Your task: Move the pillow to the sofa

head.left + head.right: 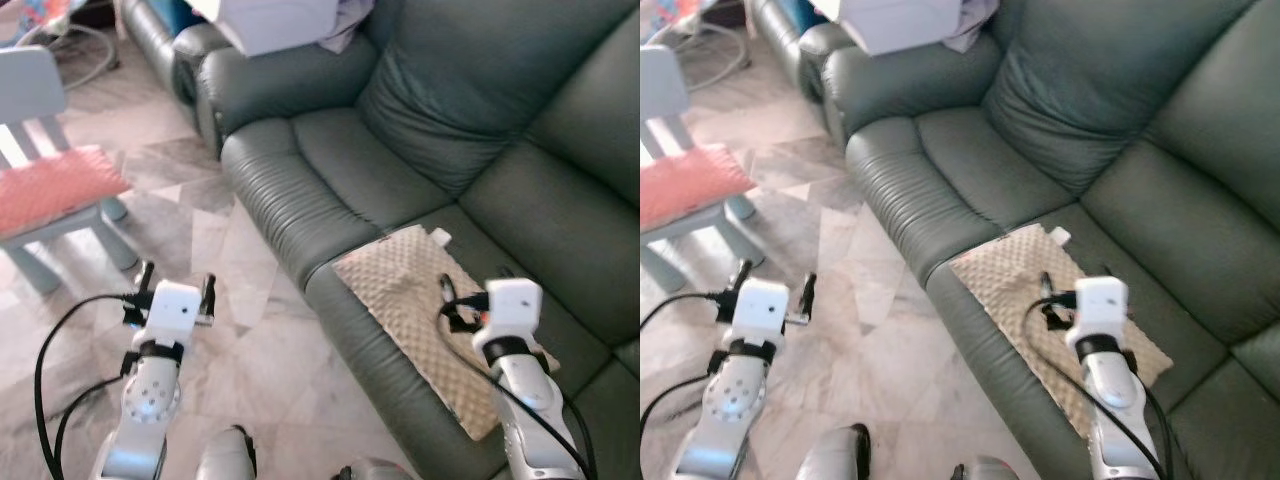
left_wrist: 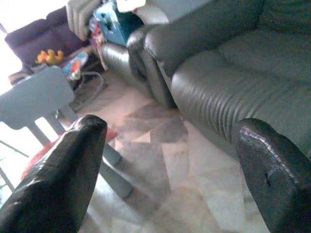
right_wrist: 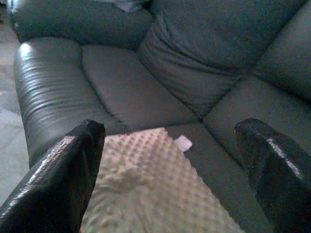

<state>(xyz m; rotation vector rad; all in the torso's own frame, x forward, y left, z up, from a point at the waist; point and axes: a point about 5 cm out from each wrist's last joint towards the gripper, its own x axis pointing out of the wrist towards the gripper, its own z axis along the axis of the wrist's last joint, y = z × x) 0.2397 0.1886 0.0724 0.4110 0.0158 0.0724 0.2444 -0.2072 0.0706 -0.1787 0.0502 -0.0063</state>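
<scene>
A flat beige dimpled pillow (image 1: 420,310) lies on the seat of a dark green sofa (image 1: 480,140). The right gripper (image 3: 170,160) hovers above it, fingers spread. The left gripper (image 2: 170,165), also spread, hangs over the marble floor (image 1: 240,350) near a small chair (image 1: 50,190).

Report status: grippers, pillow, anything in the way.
Left gripper open over floor. Right gripper open, empty, above the pillow. Pillow lies flat on the sofa seat. Small chair stands off to the left, nothing blocking.
</scene>
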